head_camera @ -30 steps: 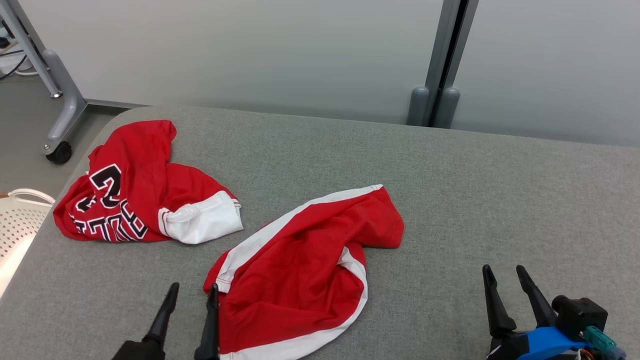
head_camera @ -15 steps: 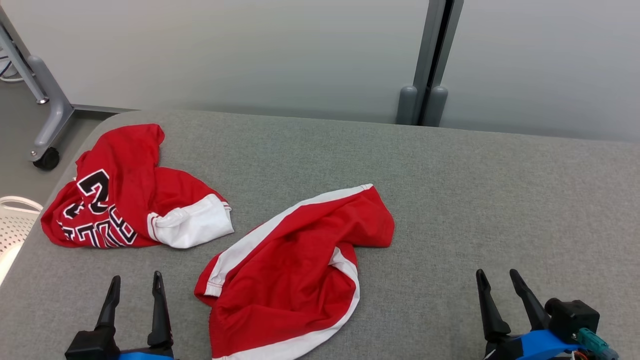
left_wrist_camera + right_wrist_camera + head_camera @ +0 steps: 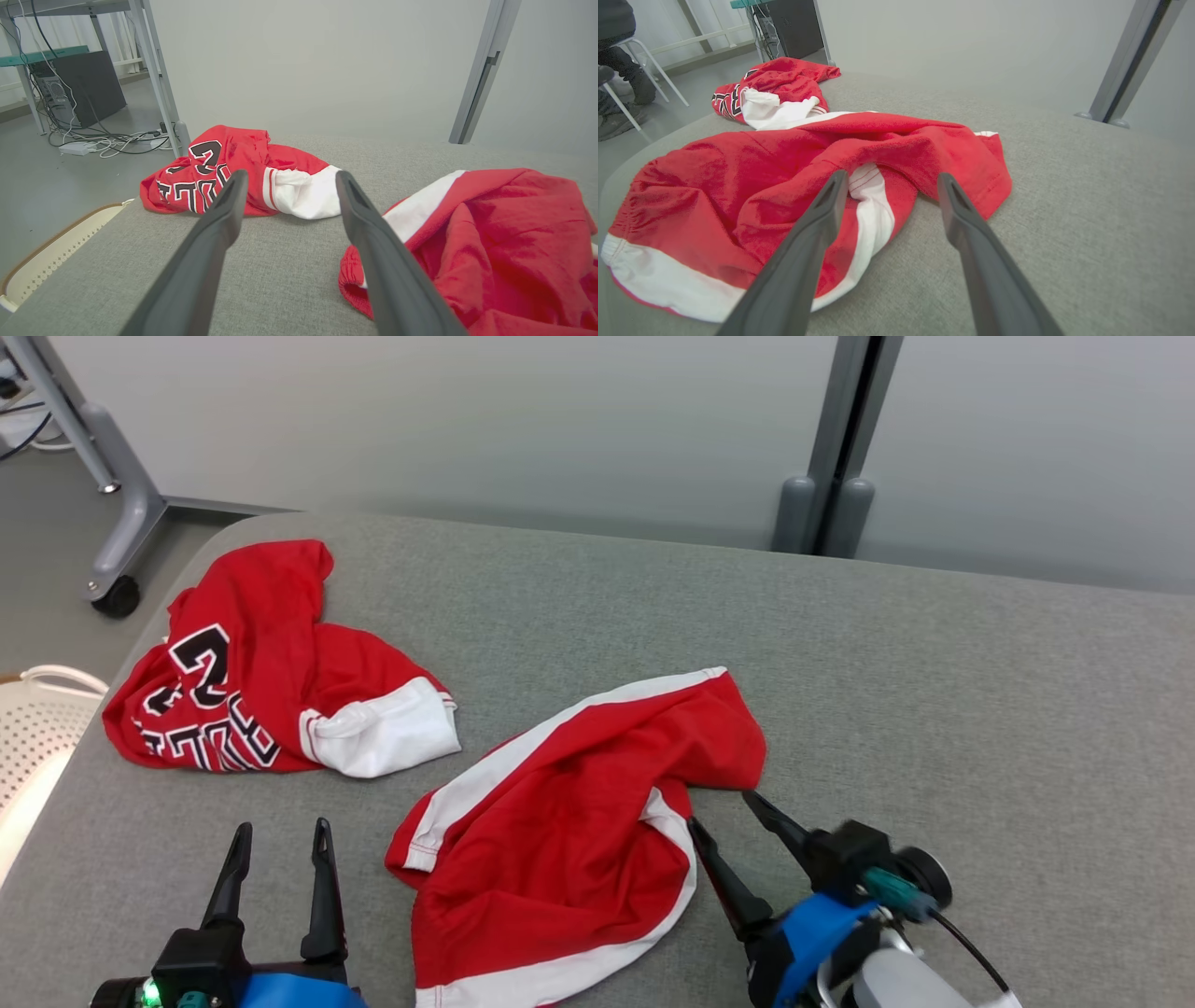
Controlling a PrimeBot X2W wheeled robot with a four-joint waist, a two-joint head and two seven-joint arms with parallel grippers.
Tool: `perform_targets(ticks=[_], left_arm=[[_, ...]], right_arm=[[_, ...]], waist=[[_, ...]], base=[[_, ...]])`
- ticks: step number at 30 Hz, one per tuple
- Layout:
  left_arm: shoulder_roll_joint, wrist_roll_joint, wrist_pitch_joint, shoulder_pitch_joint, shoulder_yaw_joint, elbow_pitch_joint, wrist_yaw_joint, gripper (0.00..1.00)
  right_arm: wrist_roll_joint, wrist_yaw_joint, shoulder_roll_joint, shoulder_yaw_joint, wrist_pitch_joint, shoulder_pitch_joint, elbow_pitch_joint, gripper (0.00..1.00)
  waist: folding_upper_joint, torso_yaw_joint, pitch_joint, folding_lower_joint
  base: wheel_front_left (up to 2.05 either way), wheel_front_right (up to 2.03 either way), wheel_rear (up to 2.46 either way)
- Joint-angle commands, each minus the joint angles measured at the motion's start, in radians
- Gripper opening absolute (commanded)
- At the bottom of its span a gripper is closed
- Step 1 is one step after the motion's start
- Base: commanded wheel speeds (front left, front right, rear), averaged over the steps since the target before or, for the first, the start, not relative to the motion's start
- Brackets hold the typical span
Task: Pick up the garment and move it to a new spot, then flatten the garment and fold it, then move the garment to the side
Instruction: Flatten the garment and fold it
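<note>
Right pincer (image 3: 719, 808) relocated since half a second ago: formerly at the lower right of the head view, well apart from the garment (image 3: 560, 821), now at the garment's right edge, fingers spread wide and holding nothing. One finger lies along the white trim and the other over bare desk (image 3: 934, 691); whether it touches the cloth cannot be told. In the right wrist view, this pincer (image 3: 893, 176) points at a fold where the red cloth (image 3: 784, 163) bunches over a white stripe. Item: garment, red shorts with white side bands and white hem, crumpled, lying near the middle of the desk toward its near edge. Left pincer (image 3: 284, 824): fingers apart, empty, just beside the garment's left corner and clear of it, over bare desk. In the left wrist view, this pincer (image 3: 290, 173) has the garment (image 3: 490, 233) on its right. Second item: red jersey (image 3: 252, 672) with black-and-white lettering and a white cuff, heaped at the desk's far left corner, near the garment but apart from it. Desk: grey woven cover, rounded corners. Surroundings: white perforated basket (image 3: 37, 737) off the left edge, a grey frame leg on a castor (image 3: 117, 593), a pale partition (image 3: 467, 420) with a grey post (image 3: 840, 429) behind.
</note>
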Motion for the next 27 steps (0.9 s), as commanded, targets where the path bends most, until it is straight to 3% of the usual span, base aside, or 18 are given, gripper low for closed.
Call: perform_targets(ticks=[1,9,10,11,17,20,27], left_arm=[[-0.002,0.005,-0.003,-0.019,-0.005,-0.008,-0.002,1.0],[-0.005,-0.007,-0.003,-0.036,-0.047,-0.04,0.016,1.0],[-0.006,-0.012,-0.003,-0.038,-0.052,-0.042,0.02,1.0],[-0.006,-0.02,-0.003,-0.045,-0.058,-0.045,0.026,1.0],[-0.006,-0.034,-0.003,-0.033,-0.069,-0.047,0.043,1.0],[-0.006,-0.037,-0.003,-0.014,-0.064,-0.048,0.047,1.0],[-0.006,-0.044,-0.003,0.017,-0.049,-0.048,0.05,1.0]], right_arm=[[0.008,0.0,-0.006,0.036,0.0,-0.057,0.057,1.0],[0.032,0.0,0.013,0.162,0.03,-0.259,0.34,1.0],[0.041,0.0,0.016,0.174,0.033,-0.272,0.37,0.75],[0.061,0.0,0.019,0.2,0.039,-0.293,0.422,0.0],[0.128,0.001,0.021,0.199,0.009,-0.322,0.482,0.0],[0.18,0.001,0.014,0.148,-0.003,-0.293,0.459,0.0],[0.276,0.001,-0.05,-0.037,-0.004,-0.091,0.229,0.0]], waist=[[-0.0002,0.014,0.01,-0.0001],[-0.0002,0.064,0.045,-0.0001],[-0.0002,0.068,0.048,-0.0001],[-0.0002,0.076,0.053,-0.0001],[-0.0002,0.072,0.045,-0.0001],[-0.0002,0.055,0.029,-0.0001],[-0.0002,-0.008,-0.01,-0.0001]], base=[[0.0,0.0,0.0],[0.0,0.0,0.0],[0.0,0.0,0.0],[0.0,0.0,0.0],[0.0,0.0,0.0],[0.0,0.0,0.0],[0.0,0.0,0.0]])
